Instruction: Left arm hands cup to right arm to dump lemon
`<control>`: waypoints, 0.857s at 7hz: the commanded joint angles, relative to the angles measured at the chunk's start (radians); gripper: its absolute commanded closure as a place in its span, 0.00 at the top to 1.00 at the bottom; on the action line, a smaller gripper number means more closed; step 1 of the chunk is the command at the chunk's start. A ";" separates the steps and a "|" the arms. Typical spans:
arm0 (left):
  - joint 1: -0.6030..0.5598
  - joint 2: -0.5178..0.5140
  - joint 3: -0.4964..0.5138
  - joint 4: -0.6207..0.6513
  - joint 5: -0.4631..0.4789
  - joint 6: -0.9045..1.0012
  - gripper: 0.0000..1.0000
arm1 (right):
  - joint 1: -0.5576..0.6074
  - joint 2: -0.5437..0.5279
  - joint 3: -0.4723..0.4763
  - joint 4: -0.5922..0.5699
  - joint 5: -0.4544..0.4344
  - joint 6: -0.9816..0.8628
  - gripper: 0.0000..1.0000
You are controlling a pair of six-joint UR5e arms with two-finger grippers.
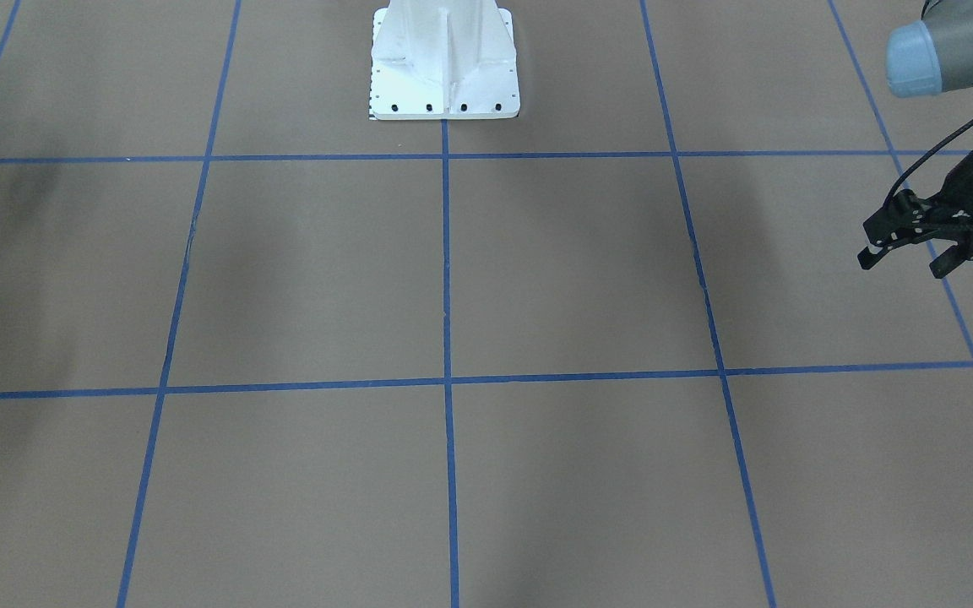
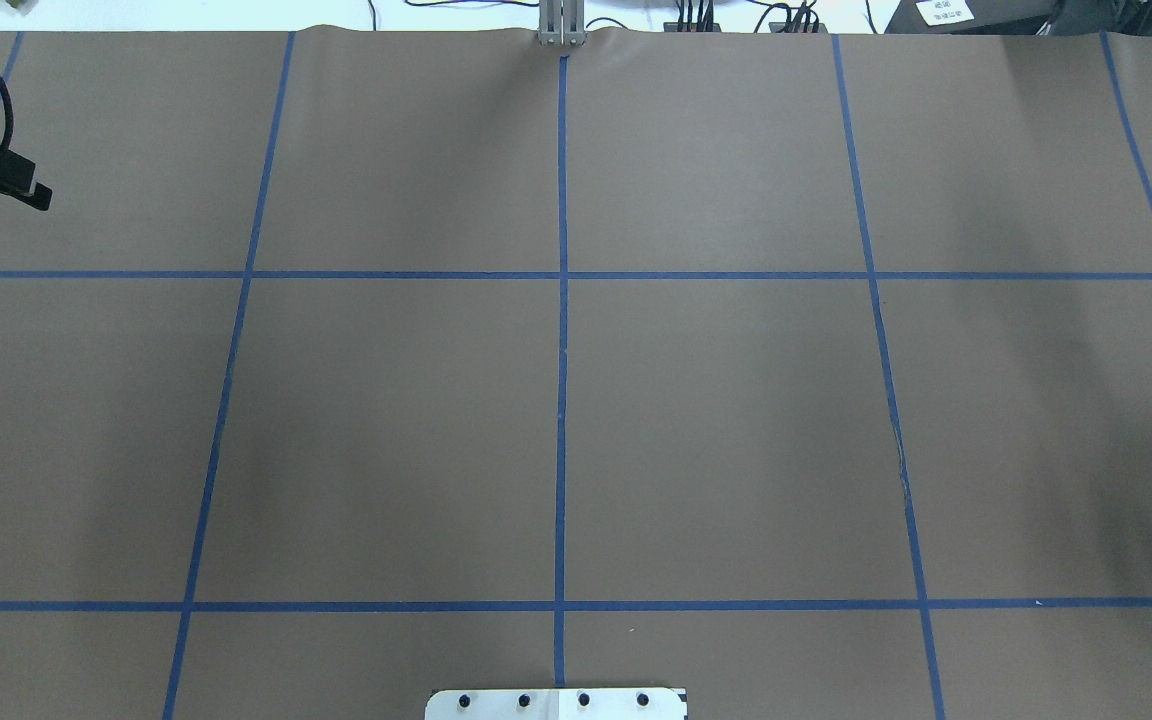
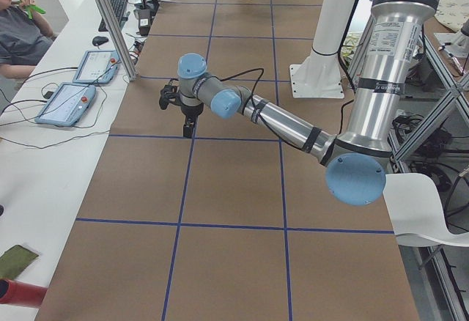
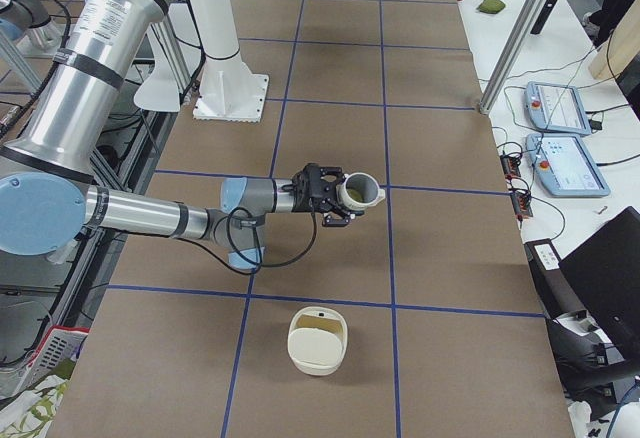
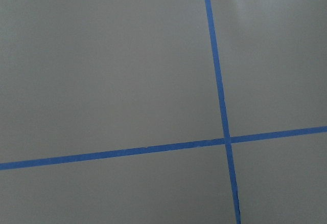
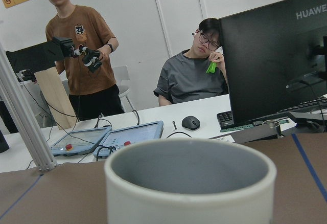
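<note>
Round white cup (image 4: 362, 192), grey inside, at the right gripper (image 4: 338, 198), over the matte brown, blue-taped table's (image 1: 579, 270) right end; whether it grips, I cannot tell. Left gripper (image 1: 900, 263) spread, empty, far left.

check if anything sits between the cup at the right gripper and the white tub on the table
Nothing visible does. The cup, at the right gripper, hangs above the table; only taped tabletop shows between it and the tub.
</note>
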 commanded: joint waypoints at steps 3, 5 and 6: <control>0.000 0.000 -0.004 0.000 0.000 0.000 1.00 | 0.033 -0.040 -0.270 0.367 0.014 0.382 0.00; 0.000 -0.001 -0.009 -0.002 0.001 0.000 1.00 | 0.044 -0.037 -0.280 0.397 0.015 0.625 0.00; 0.001 -0.001 -0.009 -0.002 0.001 0.000 1.00 | 0.050 -0.023 -0.335 0.479 0.015 0.740 0.00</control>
